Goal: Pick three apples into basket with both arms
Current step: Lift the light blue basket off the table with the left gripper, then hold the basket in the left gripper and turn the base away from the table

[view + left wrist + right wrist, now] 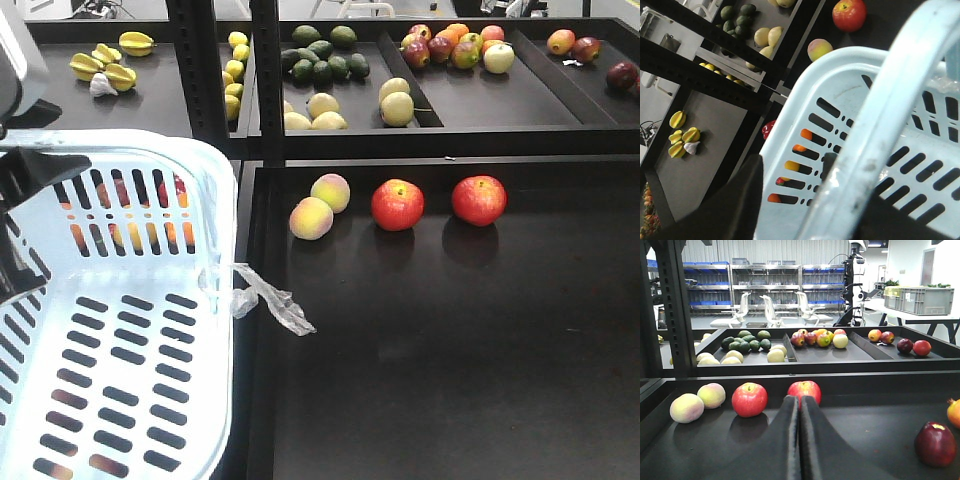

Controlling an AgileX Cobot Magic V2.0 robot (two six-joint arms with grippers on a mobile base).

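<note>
A black shelf (450,380) holds loose fruit. Two red apples sit side by side towards its back, apart from each other: one apple (804,390) lies straight ahead of the right gripper (800,401), beyond its tips and not touching them. The other apple (749,399) lies to the left of that line. A darker red apple (935,442) rests low on the right, closer to this wrist camera than the other two. Two pale peaches (320,206) sit left of the red pair and are not wanted.

The right gripper's jaws are pressed together with no gap, holding nothing. They point level along the shelf, directly at the middle apple. They would likely need to spread before closing around it. The apples are round with stem dimples up, so no side is better for gripping.

The pale blue basket (215,200) is empty of apples. It hangs at the left of the shelf, tilted, with a clear plastic strip (268,300) trailing off its corner. The left arm (22,175) is at its rim. In the left wrist view the rim runs between dark parts of that gripper, so its jaws appear clamped on the basket.

All three apples lie to the right of the basket, so the free right arm is the nearer one.
</note>
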